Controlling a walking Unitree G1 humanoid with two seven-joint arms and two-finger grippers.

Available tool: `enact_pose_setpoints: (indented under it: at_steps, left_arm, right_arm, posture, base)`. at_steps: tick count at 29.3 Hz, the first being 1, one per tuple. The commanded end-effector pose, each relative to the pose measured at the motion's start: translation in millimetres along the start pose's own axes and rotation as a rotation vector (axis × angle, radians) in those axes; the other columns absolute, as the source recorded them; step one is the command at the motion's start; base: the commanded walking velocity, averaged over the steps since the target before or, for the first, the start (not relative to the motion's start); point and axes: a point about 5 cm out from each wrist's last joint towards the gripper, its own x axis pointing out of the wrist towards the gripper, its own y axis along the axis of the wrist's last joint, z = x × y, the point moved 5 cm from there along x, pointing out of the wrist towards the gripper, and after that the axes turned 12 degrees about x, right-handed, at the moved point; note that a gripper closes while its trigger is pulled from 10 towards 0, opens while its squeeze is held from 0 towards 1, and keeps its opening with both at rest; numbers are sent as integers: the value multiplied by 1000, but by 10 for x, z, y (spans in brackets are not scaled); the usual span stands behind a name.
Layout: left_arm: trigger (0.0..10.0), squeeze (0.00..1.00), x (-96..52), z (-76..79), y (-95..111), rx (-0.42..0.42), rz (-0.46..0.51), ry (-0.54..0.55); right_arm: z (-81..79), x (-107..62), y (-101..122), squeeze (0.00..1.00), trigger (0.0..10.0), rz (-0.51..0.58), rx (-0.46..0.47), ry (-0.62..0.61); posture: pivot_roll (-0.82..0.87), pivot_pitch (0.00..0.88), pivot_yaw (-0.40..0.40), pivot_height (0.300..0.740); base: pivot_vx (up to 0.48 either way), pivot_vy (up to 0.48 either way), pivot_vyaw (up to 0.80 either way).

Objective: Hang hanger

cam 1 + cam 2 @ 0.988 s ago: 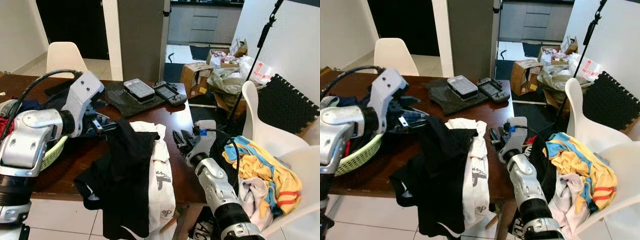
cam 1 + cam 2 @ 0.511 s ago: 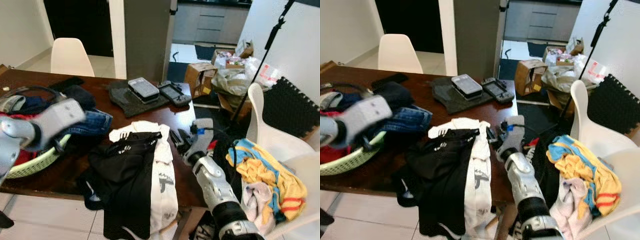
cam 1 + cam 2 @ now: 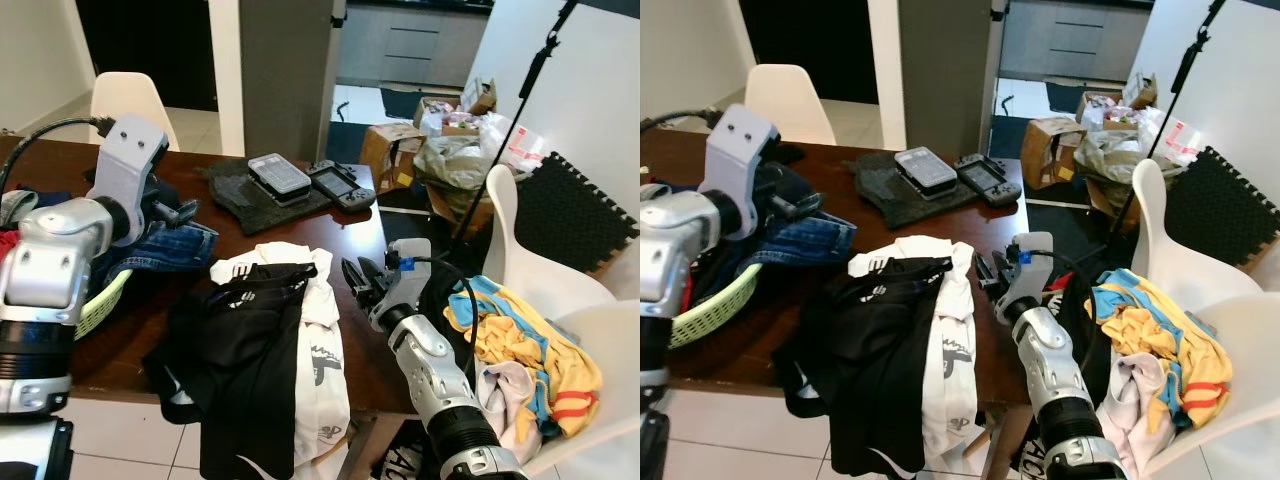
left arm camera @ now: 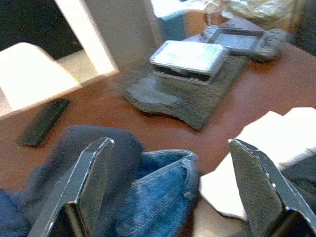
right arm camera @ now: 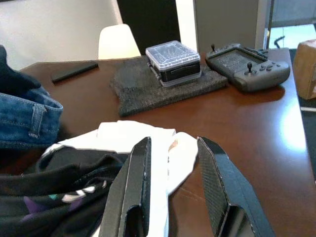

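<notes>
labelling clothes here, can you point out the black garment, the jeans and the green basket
black garment point(image 3: 245, 345), left eye view, middle of the fabric
jeans point(image 3: 170, 243), left eye view, folded blue denim
green basket point(image 3: 715, 305), right eye view, front rim

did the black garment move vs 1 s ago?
Yes. The black garment, then lifted beside the left end effector, now lies flat on the white shirt at the table edge.

**Lighting and picture quality**

Room was evenly bright, daylight coming from the far doorway point(image 3: 375, 95). Dark opening point(image 3: 140, 40) behind stayed unlit. Soft glare lay on the brown table point(image 5: 276, 123). Head views were sharp. Left wrist view was blurred throughout; right wrist view was clear, its near fingers point(image 5: 133, 192) soft.
</notes>
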Motion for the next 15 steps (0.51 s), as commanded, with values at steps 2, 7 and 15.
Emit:
enact_pose_setpoints:
  at_steps: [2, 7, 15]
  left_arm:
    - [10000, 0, -41, 145, -122, -1, -17, 63]
    - [10000, 0, -99, 565, -75, -104, 12, 95]
    - [10000, 0, -173, 503, -28, -117, 6, 221]
  right_arm:
    - [-41, 45, 244, 0, 10000, 76, 1, 5]
    - [-105, 133, 856, 0, 10000, 265, -39, -2]
    - [-181, 141, 1044, 0, 10000, 278, -23, 10]
  posture:
    - [54, 0, -88, 740]
    - [30, 0, -87, 740]
    - [16, 0, -83, 740]
  base:
    - [0, 0, 0]
    - [0, 0, 0]
    - [0, 0, 0]
